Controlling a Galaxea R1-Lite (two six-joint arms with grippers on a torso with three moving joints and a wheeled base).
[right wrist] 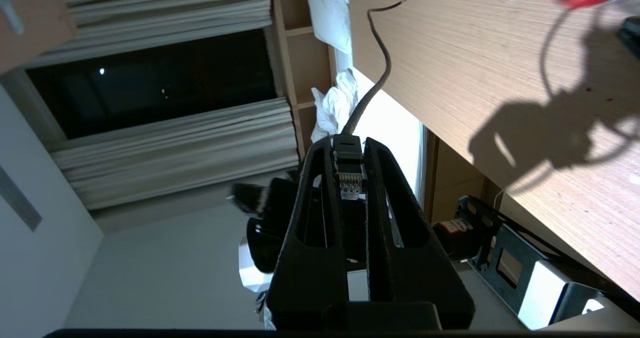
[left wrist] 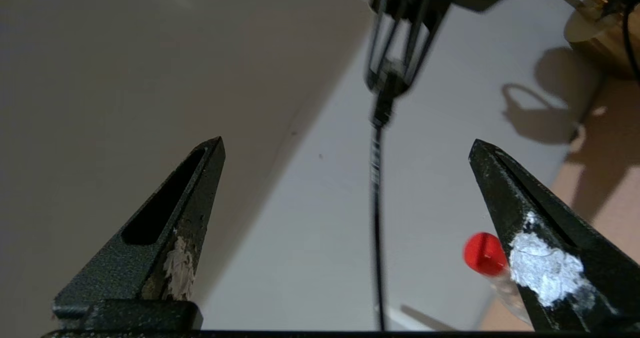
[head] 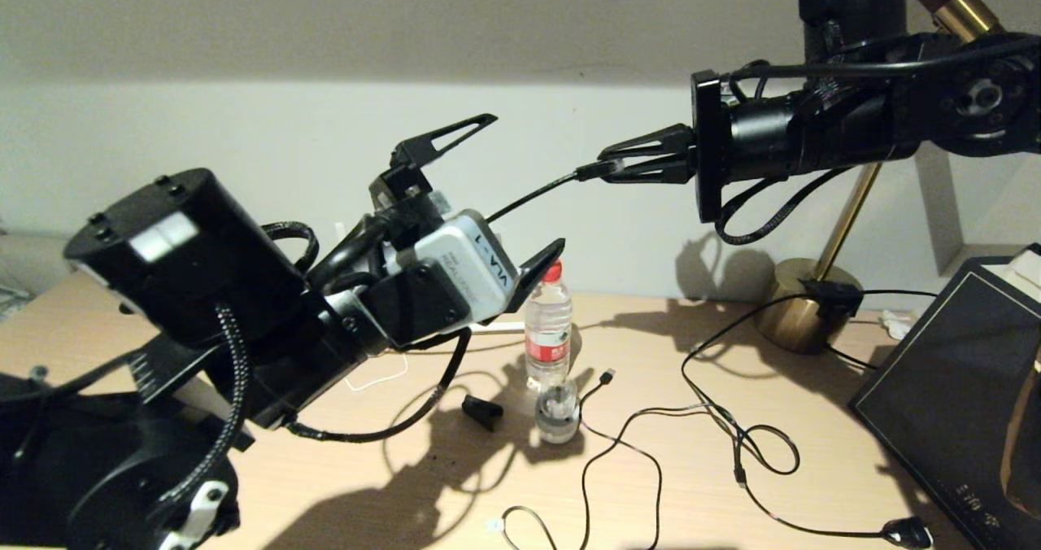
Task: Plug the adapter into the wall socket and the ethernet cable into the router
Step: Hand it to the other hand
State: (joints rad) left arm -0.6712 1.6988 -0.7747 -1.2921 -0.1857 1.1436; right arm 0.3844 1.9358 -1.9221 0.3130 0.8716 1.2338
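The wooden desk (head: 813, 485) carries, at its right rear, a brass lamp base (head: 801, 306), and near its centre a clear water bottle (head: 547, 330) with a red cap. Above the desk, the left gripper (head: 496, 192) is raised at centre-left with its jaws spread wide and nothing between them, while the right gripper (head: 610, 168) reaches in from the upper right, level, jaws clenched on the connector of the ethernet cable (right wrist: 349, 165). The connector sits between the fingertips with its gold contacts exposed, and the black cable (head: 529, 196) runs from it down behind the left gripper
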